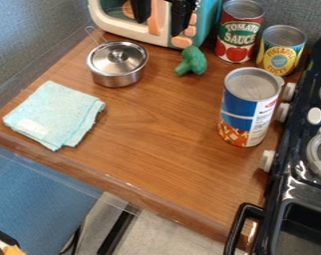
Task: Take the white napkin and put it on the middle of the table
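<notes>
W/ gripper (162, 14) open @ 12 o'clock, I'd pinch 9-o'clock pale-blue napkin (53, 114), prob. light/floppy, by 3-o'clock corner.

The worktop (156, 129) carries three cans: two (240, 37) at its far right corner and one (246, 112) by its right edge. There is one pot (116, 78) with one lid (116, 57), one broccoli (192, 62), one cloth (57, 112) near the left corner, and one toy oven (164, 39) along the far edge.
</notes>
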Controlling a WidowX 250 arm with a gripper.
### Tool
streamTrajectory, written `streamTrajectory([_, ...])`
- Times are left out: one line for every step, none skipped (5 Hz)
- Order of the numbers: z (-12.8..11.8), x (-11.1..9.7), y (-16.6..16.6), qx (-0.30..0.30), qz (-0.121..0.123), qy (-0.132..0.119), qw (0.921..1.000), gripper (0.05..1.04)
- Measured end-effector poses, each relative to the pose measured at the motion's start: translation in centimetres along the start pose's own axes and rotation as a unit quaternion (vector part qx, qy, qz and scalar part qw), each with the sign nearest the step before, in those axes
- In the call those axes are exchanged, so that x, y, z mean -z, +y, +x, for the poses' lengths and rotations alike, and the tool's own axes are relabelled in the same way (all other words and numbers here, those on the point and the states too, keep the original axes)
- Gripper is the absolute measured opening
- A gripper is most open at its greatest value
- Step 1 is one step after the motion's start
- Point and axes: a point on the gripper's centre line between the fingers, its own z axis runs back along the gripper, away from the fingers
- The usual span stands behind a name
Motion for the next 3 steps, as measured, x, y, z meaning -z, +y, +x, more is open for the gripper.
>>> streamTrajectory([-0.3, 1.3, -0.3, 0.002, -0.008, 0.017, 0.9998, 1.001])
streamTrajectory([-2.7, 2.3, 2.1, -0.009, -0.027, 0.025, 0.9993, 1.001])
streamTrajectory([-5.9, 2.6, 6.2, -0.052, -0.047, 0.013, 0.9974, 1.001])
